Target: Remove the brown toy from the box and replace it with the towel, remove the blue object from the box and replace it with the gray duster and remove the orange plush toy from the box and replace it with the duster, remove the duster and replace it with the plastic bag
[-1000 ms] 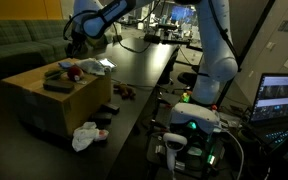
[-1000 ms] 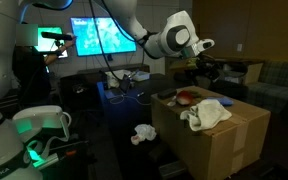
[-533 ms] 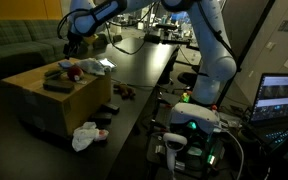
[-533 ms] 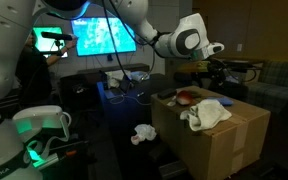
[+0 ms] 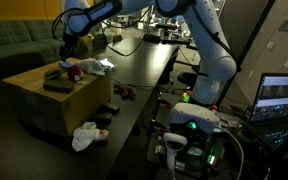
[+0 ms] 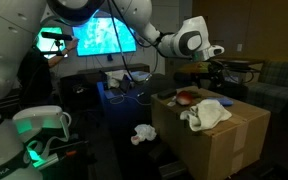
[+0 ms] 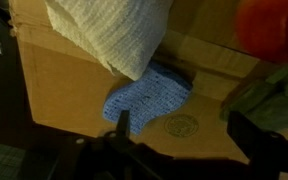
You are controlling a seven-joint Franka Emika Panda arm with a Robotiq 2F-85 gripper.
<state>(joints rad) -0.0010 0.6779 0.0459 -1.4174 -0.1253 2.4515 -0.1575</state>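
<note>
the robot's hand [image 7: 184, 138] hovers open above the box [image 7: 64, 95]. in the wrist view the orange plush toy [image 7: 271, 25] sits blurred at one o'clock, a pale towel [image 7: 109, 30] at eleven. the toy looks light and squashy, best pinched across its middle.

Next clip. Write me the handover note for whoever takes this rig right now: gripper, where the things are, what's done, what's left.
Gripper: open, empty, hovering over the box.
On the box top: towel, blue cloth, orange plush toy, and what looks like the gray duster.
Plastic bag: on the table beside the box.
Done: towel is on the box.
Left: blue cloth and orange plush toy have yet to come off; plastic bag not yet placed.
</note>
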